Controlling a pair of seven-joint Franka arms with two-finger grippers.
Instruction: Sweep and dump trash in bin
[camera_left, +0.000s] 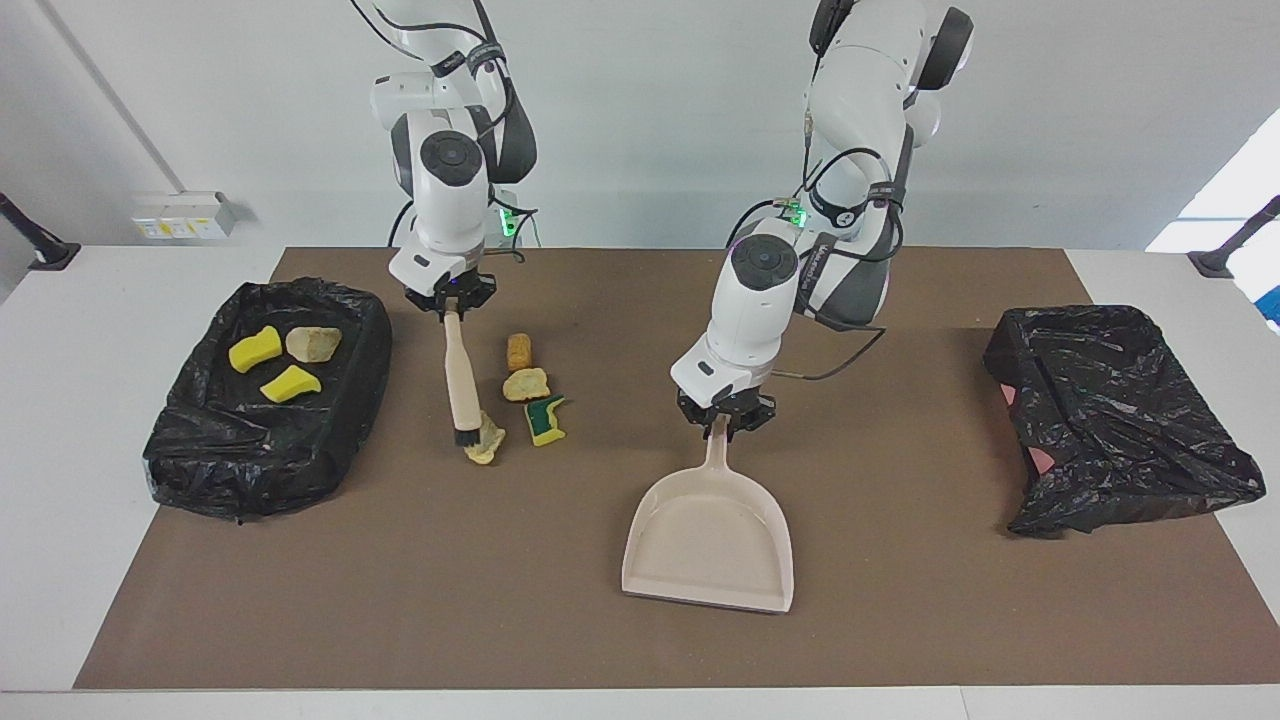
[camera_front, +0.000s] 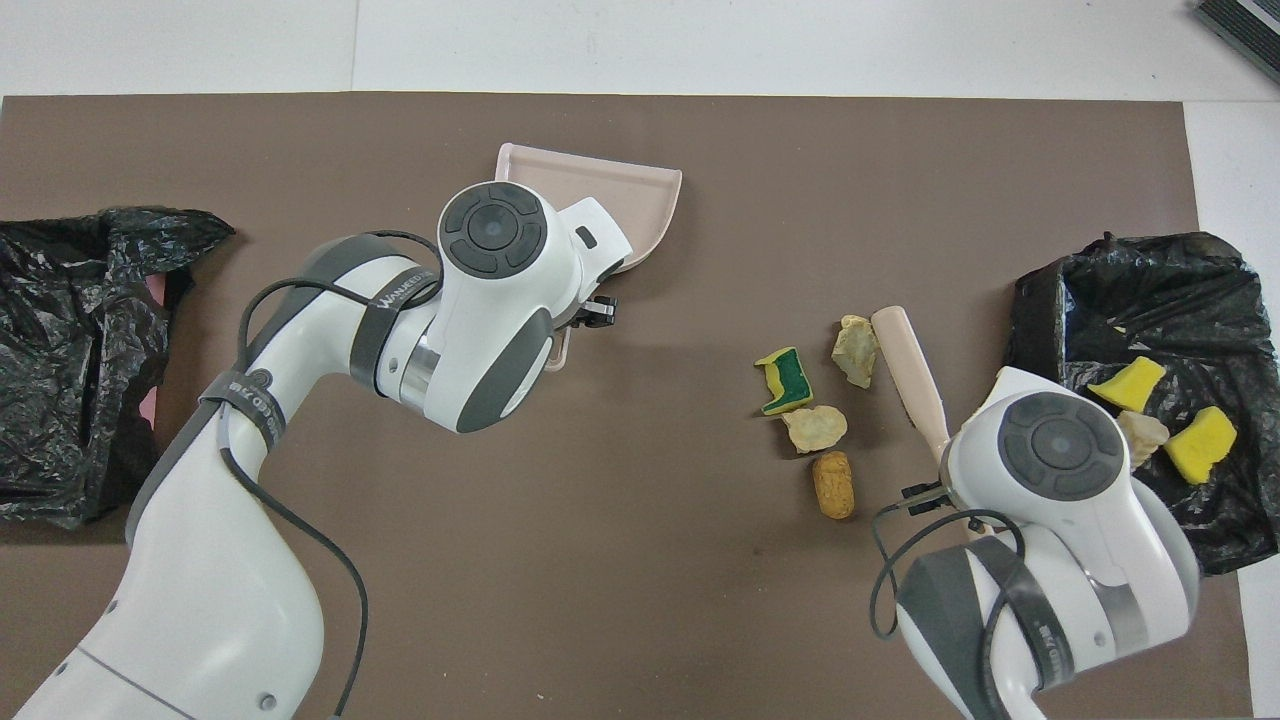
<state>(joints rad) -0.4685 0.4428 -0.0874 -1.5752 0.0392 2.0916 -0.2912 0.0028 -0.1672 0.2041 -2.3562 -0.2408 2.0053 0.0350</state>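
My right gripper (camera_left: 450, 299) is shut on the handle of a beige brush (camera_left: 462, 380), which slants down to the brown mat. Its dark bristles touch a tan lump (camera_left: 484, 443). Beside it lie a green-and-yellow sponge (camera_left: 546, 419), a second tan lump (camera_left: 525, 384) and a brown roll-shaped piece (camera_left: 518, 350). My left gripper (camera_left: 726, 420) is shut on the handle of the beige dustpan (camera_left: 712, 540), which is held tilted and empty mid-mat. A black-bagged bin (camera_left: 200, 450) at the right arm's end holds two yellow sponges (camera_left: 255, 349) and a tan lump (camera_left: 313, 343).
A second black-bagged bin (camera_left: 1110, 420) sits at the left arm's end of the mat, with nothing visible in it. In the overhead view the dustpan (camera_front: 600, 185) lies farther from the robots than the loose scraps (camera_front: 815, 427). The brush (camera_front: 912, 370) lies between the scraps and the filled bin (camera_front: 1140, 290).
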